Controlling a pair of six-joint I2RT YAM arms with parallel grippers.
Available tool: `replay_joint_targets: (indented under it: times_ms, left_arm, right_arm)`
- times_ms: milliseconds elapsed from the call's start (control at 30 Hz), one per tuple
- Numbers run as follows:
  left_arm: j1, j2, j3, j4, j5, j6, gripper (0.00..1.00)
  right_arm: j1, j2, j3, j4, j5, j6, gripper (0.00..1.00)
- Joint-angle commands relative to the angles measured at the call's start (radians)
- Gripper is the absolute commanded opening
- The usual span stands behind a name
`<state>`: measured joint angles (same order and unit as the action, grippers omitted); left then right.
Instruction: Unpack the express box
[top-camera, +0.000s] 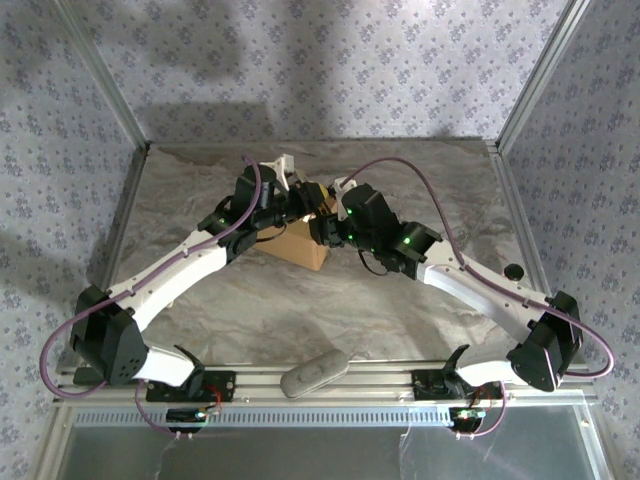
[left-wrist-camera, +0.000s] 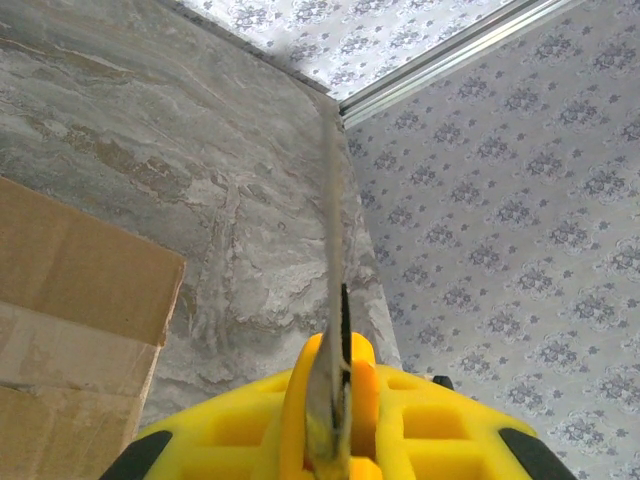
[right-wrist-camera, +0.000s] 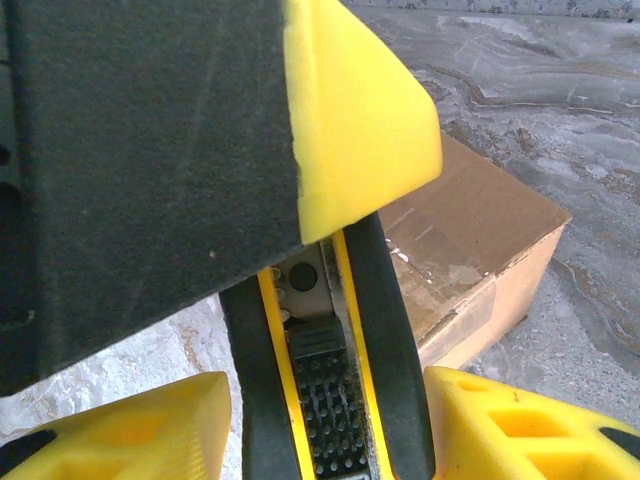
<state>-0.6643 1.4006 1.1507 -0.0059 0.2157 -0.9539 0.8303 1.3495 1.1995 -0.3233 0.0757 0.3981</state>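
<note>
The marbled grey bench (top-camera: 200, 300) carries the express box (top-camera: 300, 248) near its middle. Both arms reach in over the box from the near corners and meet above it. From the right wrist, the express box (right-wrist-camera: 480, 230) lies flat just past the hands, with its brown top toward the camera and a shiny strip of clear tape running across it. From the left wrist, one corner of it (left-wrist-camera: 70, 330) shows at the lower left, resting on the bench.

The left hand (left-wrist-camera: 330, 395) is clenched. Its yellow fingers (left-wrist-camera: 230, 430) are pressed together on a utility knife, whose thin blade (left-wrist-camera: 343, 310) sticks out edge-on between them. In the right wrist view, the same hand is the large black block with a yellow tip at the top.

The right hand (right-wrist-camera: 328, 385) is partly open. Its yellow fingers (right-wrist-camera: 150, 425) stand on either side of the utility knife (right-wrist-camera: 325, 400), right against the black-and-yellow handle with its ribbed slider. I cannot tell whether they are actually pressing on the handle.
</note>
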Motion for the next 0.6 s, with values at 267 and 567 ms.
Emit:
replay_joint_targets:
  times_ms: [267, 567]
  left_arm:
    - [-0.008, -0.036, 0.044, 0.006, -0.007, 0.009, 0.00]
    - [-0.009, -0.045, 0.043, 0.002, -0.009, 0.009, 0.00]
  right_arm:
    - [0.013, 0.013, 0.026, -0.030, 0.036, -0.012, 0.37]
    - [0.013, 0.019, 0.029, -0.038, 0.035, -0.007, 0.08]
